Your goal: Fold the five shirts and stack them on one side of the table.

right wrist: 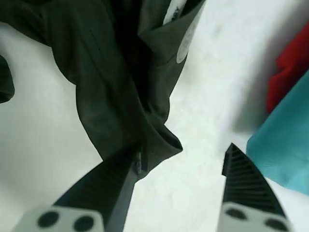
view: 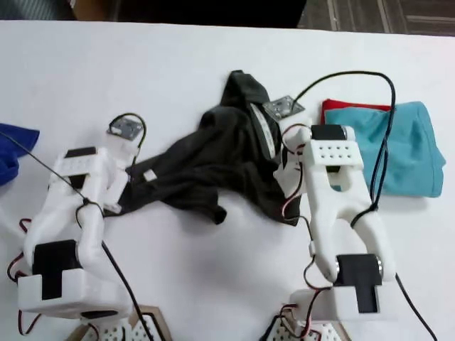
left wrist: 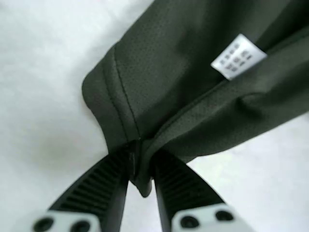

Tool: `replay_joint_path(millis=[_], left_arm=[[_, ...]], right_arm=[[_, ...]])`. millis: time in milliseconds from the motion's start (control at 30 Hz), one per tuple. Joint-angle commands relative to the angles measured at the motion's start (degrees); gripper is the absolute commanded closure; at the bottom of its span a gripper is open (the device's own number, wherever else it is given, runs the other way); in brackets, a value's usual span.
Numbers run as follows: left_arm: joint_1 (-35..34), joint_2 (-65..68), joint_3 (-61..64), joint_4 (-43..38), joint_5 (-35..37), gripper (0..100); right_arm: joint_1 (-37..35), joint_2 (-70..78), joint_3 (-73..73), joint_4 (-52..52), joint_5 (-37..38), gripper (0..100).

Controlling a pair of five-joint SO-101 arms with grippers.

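Observation:
A crumpled black shirt (view: 213,163) lies in the middle of the white table (view: 142,64). My left gripper (left wrist: 141,169) is shut on a hem corner of the black shirt (left wrist: 193,87), near a small white label (left wrist: 238,56); from above the left gripper (view: 124,188) sits at the shirt's left end. My right gripper (right wrist: 183,152) stands open at the right edge of the black shirt (right wrist: 111,87), one finger against the cloth, the other over bare table. A folded teal shirt (view: 405,149) rests on a red shirt (view: 341,106) at the right.
A blue shirt (view: 11,153) lies bunched at the table's left edge. The teal shirt (right wrist: 285,150) and the red shirt (right wrist: 292,72) lie close beside my right gripper. Cables run along both arms.

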State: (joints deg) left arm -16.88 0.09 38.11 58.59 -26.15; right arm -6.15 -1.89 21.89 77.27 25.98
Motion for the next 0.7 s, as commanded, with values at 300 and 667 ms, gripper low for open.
replay_joint_path(millis=[300,667], left_arm=[[-0.5,-1.7,-0.6,-1.0,-0.4,97],[-0.5,-1.7,-0.6,-1.0,-0.4,97]], right_arm=[[-0.7,3.6,-0.5,-0.9,-0.4,91.2],[-0.7,0.3,-0.6,-1.0,-0.5,97.7]])
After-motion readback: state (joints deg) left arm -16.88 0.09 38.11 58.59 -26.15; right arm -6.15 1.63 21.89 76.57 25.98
